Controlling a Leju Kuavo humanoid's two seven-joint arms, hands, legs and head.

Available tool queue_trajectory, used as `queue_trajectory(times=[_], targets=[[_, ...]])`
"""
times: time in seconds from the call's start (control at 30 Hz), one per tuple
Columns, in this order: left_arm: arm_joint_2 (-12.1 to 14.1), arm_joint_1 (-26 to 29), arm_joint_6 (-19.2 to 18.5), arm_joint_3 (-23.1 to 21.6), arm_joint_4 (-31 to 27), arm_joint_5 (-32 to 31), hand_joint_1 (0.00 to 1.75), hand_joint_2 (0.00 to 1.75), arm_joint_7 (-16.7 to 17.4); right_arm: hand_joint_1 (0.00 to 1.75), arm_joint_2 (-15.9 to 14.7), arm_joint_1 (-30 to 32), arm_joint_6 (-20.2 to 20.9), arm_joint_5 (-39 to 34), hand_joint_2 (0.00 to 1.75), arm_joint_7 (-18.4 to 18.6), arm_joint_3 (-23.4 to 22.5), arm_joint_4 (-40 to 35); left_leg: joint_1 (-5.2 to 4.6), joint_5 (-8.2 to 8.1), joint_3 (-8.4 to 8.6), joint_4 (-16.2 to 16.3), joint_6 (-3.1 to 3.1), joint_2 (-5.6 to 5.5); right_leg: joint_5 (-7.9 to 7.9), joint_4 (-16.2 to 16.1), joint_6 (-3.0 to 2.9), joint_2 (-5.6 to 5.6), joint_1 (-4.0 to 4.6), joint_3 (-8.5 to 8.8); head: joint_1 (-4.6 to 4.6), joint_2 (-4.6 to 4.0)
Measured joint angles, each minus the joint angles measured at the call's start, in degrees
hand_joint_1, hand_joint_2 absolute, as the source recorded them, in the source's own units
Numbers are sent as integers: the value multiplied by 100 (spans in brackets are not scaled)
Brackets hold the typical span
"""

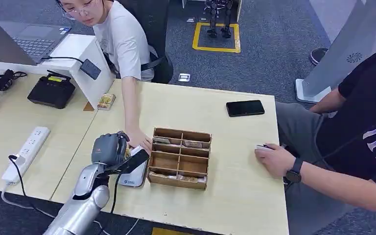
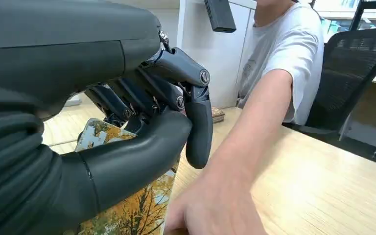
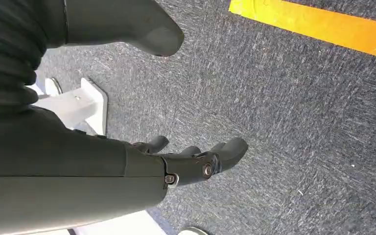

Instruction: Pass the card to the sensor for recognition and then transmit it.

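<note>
My left hand (image 1: 109,149) hovers over the light wooden table (image 1: 235,196), just left of a wooden compartment box (image 1: 179,159). In the left wrist view its thumb (image 2: 137,152) presses on a card (image 2: 142,215) printed with yellow autumn trees, and the fingers curl behind the card. A person's hand (image 1: 139,141) reaches in and holds the sensor, a white flat device beside the box. A small dark box with a cable is mounted on a white stand at the far left of the table and shows high up in the left wrist view. My right hand (image 3: 196,156) hangs over grey carpet with its fingers apart, holding nothing.
A white flat device (image 1: 134,176) lies under my left hand. The box holds several cards. A black phone (image 1: 245,107) lies at the far right. A second person's hand (image 1: 274,159) rests on the table's right side. A power strip (image 1: 27,152) and a black device (image 1: 52,91) sit on the left table.
</note>
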Motion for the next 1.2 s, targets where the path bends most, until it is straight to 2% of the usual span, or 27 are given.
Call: queue_trajectory(times=[0.13, 0.37, 0.47, 0.57, 0.6, 0.93, 1.2], targets=[[0, -1, -188, 0, 0, 68, 175, 175, 0, 0, 0, 1, 0, 0, 175, -2, 0, 0, 0, 0, 0, 0, 0, 0, 0, 0, 0, 0, 0, 0, 0, 0], [35, -1, -1243, -105, -76, 450, 175, 175, 111, 0, 0, 4, -2, 0, 175, -9, -50, 0, 0, 0, 0, 0, 0, 0, 0, 0, 0, 0, 0, 0, -2, 0], [52, -2, -1542, -120, -151, 653, 175, 175, 127, 0, 0, 5, -2, 0, 175, -9, -87, 0, 0, 0, 0, 0, 0, 0, 0, 0, 0, 0, 0, 0, 2, 0], [96, -32, -2248, -138, -168, 1098, 175, 175, 179, 0, 0, 4, -4, 0, 175, -9, -96, 0, 0, 0, 0, 0, 0, 0, 0, 0, 0, 0, 0, 0, -2, 0], [118, -34, -2343, -138, -168, 1181, 175, 175, 179, 0, 0, 3, -4, 0, 175, -9, -96, 0, 0, 0, 1, 0, 0, 1, 0, 0, 0, 1, 0, 0, -2, 0], [212, -109, -2673, -140, -168, 1493, 175, 175, 234, 0, 0, 0, 0, 0, 175, 0, -96, 0, 0, 1, 0, 0, 0, 0, 0, 0, 0, 1, 0, 0, 0, 0], [236, -131, -2599, -149, -168, 1635, 175, 175, 376, 0, 0, -1, -2, 0, 175, 0, -101, 0, 0, 0, 0, 0, 0, 0, 0, 0, 0, 0, 0, 0, 0, 0]])
